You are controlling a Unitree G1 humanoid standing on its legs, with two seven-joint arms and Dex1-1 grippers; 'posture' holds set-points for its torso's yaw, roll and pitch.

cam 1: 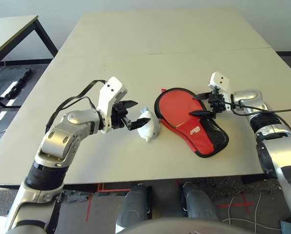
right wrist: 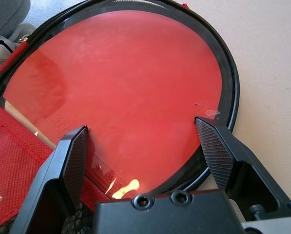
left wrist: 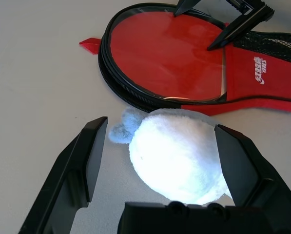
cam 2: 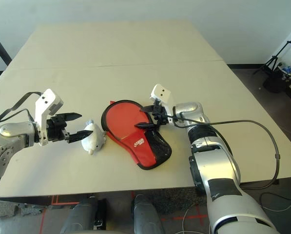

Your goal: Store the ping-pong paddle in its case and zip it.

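Pale surface (cam 1: 160, 44), bare but for three things near its front edge. Largest of them the case (cam 1: 203, 134): lying flat and zipped shut, its red cover with the white logo and black mesh in place, with a clear window over the round end.

Inside the round end, the ping-pong paddle (cam 1: 177, 105), red face up and ringed all round by the black zip edging (right wrist: 231, 87). Handle hidden inside the closed case, so apparently seated already. Judged the step in hand: reaching for the closed case.

Just beside the case's round end, nearly touching the edging, a small white plush toy (cam 1: 148, 127). Not part of the job.

Right hand (cam 1: 194, 104) released, fingers spread wide and hovering over the paddle face near the case's rim, gripping nothing. Left hand (cam 1: 141, 112) likewise released, fingers standing either side of the white toy without pinching it.

To do it well:
- Take the case by its edge, not the clear window.
- Check that both zip rows meet evenly, with no fabric caught between.
- Pin the case's narrow end with the other hand before pulling, since soft fabric is likely to slide or bunch.
- Clear the white toy from the edging first, or keep the left hand off it.
- Look for the small red tab (left wrist: 90, 43) at the round end, possibly the zip pull, though too small to say.
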